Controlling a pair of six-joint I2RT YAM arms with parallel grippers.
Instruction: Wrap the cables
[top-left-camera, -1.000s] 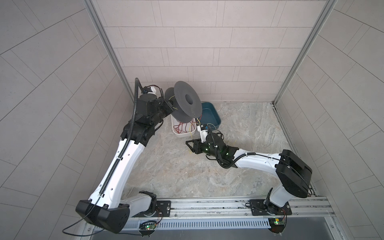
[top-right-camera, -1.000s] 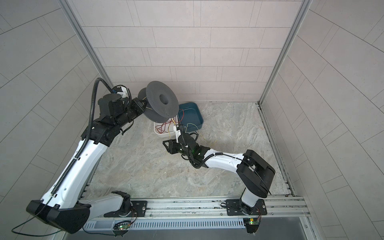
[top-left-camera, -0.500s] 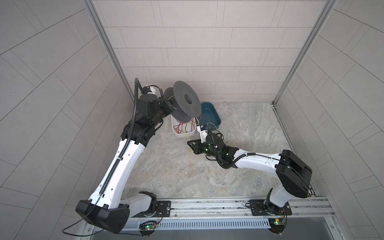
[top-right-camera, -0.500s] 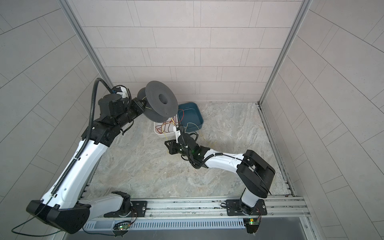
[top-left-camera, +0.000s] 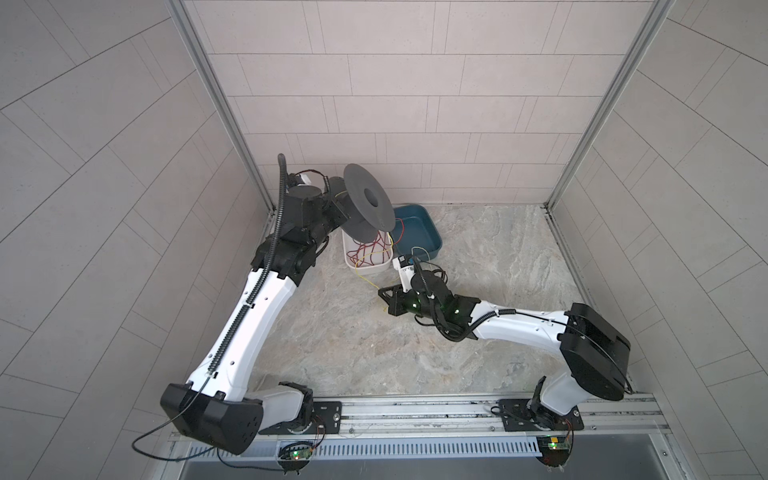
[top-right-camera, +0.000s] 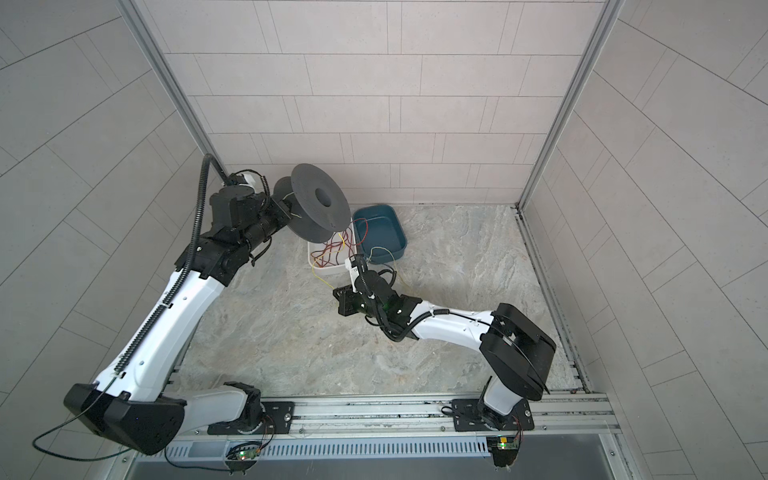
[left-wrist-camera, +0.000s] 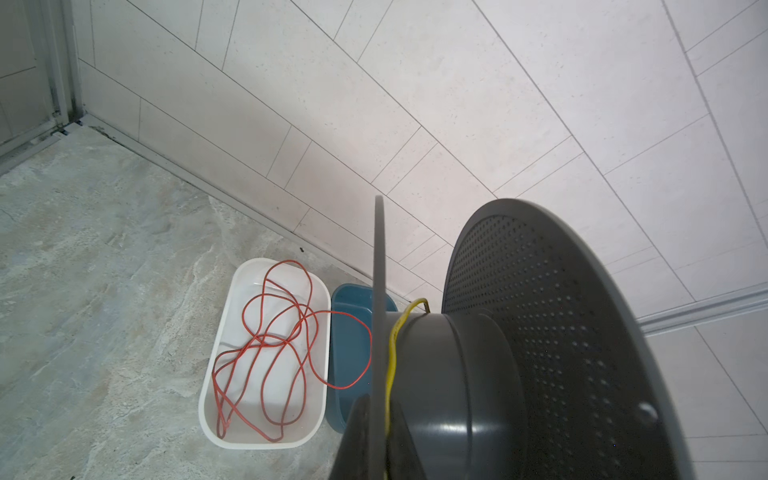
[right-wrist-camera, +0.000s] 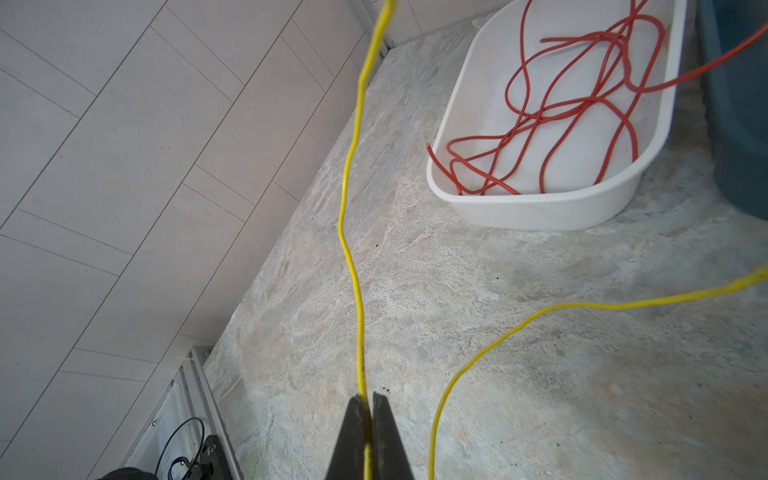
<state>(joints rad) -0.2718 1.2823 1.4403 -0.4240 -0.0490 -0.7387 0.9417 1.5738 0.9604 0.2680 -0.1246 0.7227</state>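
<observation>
Right wrist view: my right pincer (right-wrist-camera: 365, 401) clenched on the wire (right-wrist-camera: 351, 266); best held lightly taut and fed squarely onto the spool (left-wrist-camera: 453, 374) my left pincer (top-left-camera: 337, 208) grips.

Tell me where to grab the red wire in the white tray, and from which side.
Grip the red wire at the loop draped past the white tray rim over the blue bin; come from above, jaws across the strand. There it's single, not tangled.

On grey spool (left-wrist-camera: 453, 374), yellow wire (left-wrist-camera: 391, 361); in white tray (left-wrist-camera: 245, 390), red wire (left-wrist-camera: 266, 340)
</observation>
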